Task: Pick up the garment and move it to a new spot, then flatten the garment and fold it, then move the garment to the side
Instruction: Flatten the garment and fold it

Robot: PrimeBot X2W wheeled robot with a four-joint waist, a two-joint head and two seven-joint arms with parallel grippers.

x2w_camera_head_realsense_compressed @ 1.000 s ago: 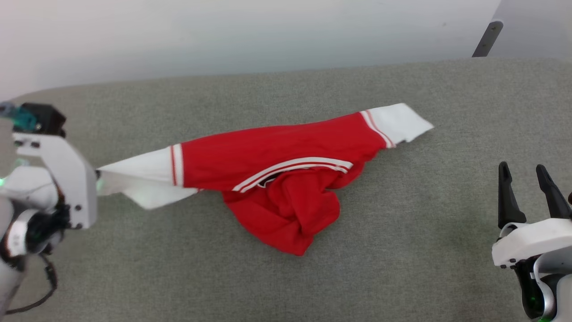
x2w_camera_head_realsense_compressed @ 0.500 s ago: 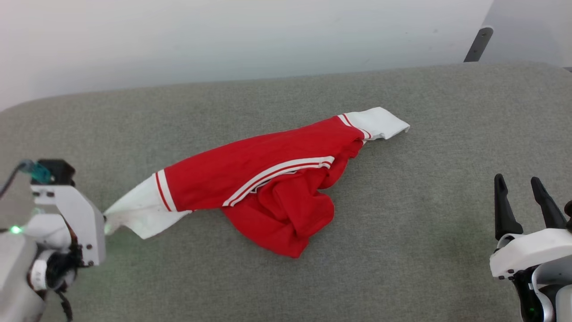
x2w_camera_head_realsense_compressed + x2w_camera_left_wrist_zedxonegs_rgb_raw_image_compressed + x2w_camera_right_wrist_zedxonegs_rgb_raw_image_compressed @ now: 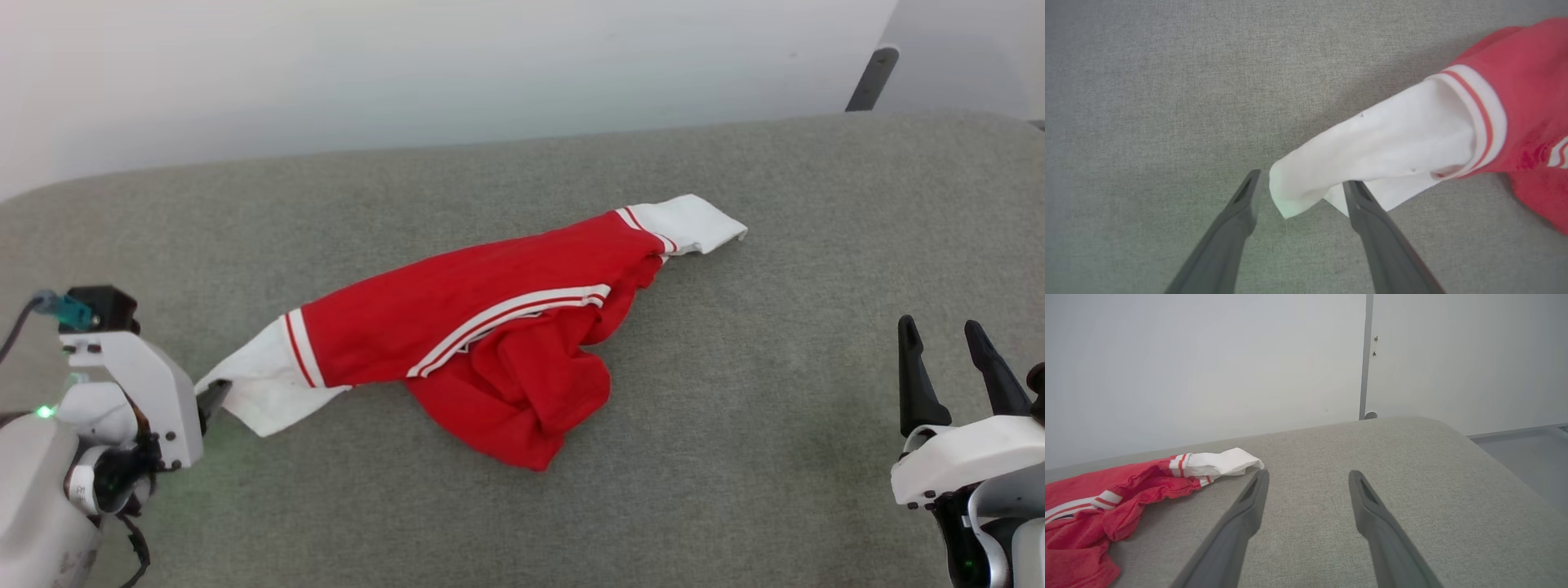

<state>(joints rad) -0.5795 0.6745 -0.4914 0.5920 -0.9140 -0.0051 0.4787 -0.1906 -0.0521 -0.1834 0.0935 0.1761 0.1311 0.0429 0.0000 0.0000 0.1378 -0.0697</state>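
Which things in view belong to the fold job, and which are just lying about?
Job: garment, crumpled on the grey padded surface; left end effector, open at its white sleeve; right end effector, open, apart.
Just there: white wall; dark strut against it.

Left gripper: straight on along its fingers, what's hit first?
The white sleeve of the garment: its tip lies between the fingers of the open left gripper. Depth is unclear; the cushion beneath may come as soon.

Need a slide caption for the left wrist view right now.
Left gripper open, astride the white sleeve tip of the red jersey T-shirt lying on grey upholstery.
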